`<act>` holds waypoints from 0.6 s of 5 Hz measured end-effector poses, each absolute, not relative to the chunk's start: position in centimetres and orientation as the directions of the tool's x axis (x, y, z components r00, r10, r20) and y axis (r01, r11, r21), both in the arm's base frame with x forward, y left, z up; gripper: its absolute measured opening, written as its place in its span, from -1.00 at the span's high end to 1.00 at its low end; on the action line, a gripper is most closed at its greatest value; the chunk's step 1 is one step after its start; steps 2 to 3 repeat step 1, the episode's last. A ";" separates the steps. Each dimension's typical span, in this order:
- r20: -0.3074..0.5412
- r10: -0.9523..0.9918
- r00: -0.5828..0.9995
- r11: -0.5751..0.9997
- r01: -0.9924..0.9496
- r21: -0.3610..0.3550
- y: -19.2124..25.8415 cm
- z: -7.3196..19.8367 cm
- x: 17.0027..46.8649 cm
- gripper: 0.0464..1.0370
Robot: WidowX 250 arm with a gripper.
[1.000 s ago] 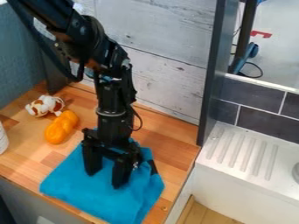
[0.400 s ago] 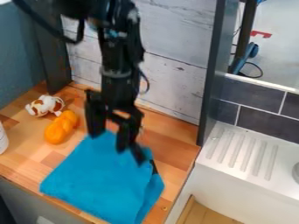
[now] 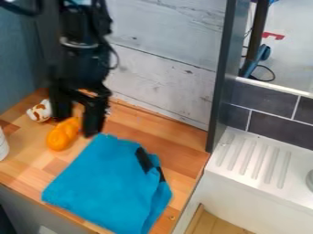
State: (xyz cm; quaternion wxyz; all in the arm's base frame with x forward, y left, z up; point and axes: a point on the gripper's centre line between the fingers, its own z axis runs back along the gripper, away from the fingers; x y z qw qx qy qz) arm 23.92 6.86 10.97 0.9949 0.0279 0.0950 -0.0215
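Note:
The gripper (image 3: 77, 124) hangs at the upper left over the back of the wooden counter, its two fingers spread open with no thing held between them. Behind and below it lies an orange toy (image 3: 60, 137) with rounded lobes, its upper part partly hidden by the gripper. A brown and white toy (image 3: 40, 111) sits just left of the gripper, its right side covered by a finger. The blue cloth (image 3: 104, 183) lies folded on the counter in front, with a black strip near its right corner.
The wooden counter (image 3: 177, 144) is backed by a whitewashed plank wall (image 3: 165, 77). A dark upright panel (image 3: 221, 77) stands at its right, beside a white sink with a ridged drainboard (image 3: 254, 160). A white object (image 3: 3, 145) shows at the left edge.
The gripper has risen off the blue cloth and moved back and left, to over the two toys. The cloth and toys have stayed in place.

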 end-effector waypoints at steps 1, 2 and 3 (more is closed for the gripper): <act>-0.208 -0.041 0.977 0.999 0.047 0.025 7.8 10.6 23.3 -0.93; -0.208 -0.041 0.977 0.999 0.047 0.025 7.8 10.6 23.3 -0.93; -0.208 -0.041 0.977 0.999 0.047 0.025 7.8 10.6 23.3 -0.93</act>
